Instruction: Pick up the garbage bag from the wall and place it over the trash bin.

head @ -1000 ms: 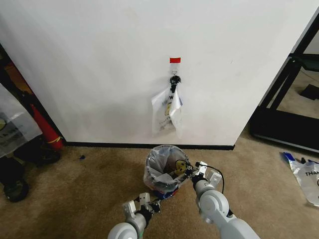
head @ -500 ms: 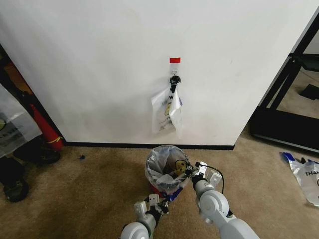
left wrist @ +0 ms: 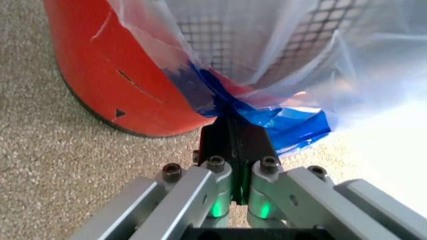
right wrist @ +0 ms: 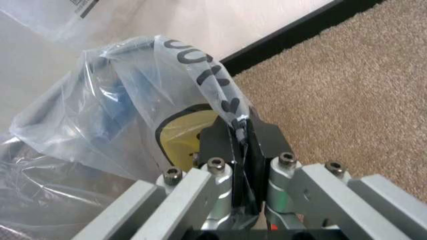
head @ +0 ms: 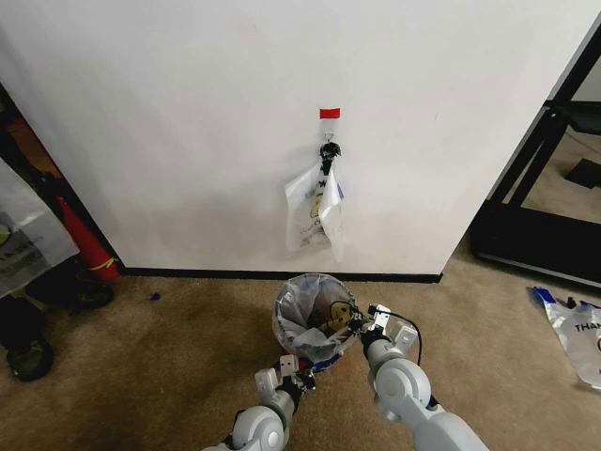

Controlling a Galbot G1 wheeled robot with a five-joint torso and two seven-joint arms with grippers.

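Down at carpet level, nearest the robot, the left gripper (head: 292, 370) has its jaws clamped on the bag's (head: 302, 310) blue lower edge, pinned just beside the bin's (left wrist: 107, 75) red flank, apparently to draw the film down the outside so it hugs the rim. Just beyond, the right gripper (head: 363, 326) has its jaws closed on a fold of printed plastic at the bin's right rim, next to the yellow smiley (right wrist: 183, 131); holding both sides at once looks meant to keep the mouth stretched open over the opening. The bag is already off the wall and draped over the bin, its clear film puffed above the rim and lining the dark inside, so the job reads as nearly done, with only seating and letting go left. Thin film like this can slip or tear if pulled hard. Tan carpet (head: 169, 357) runs under everything to a black baseboard (head: 235, 274). Behind it the white wall (head: 188, 122) carries a red tape strip (head: 330, 114) above a black hook (head: 330, 150), where spare bags (head: 315, 211) hang bunched. Off to the left sit an orange cone (head: 86, 246) and a wheeled cart (head: 28, 319); to the right stand a black frame (head: 535, 188) and another bag lying flat on the floor (head: 575, 331).
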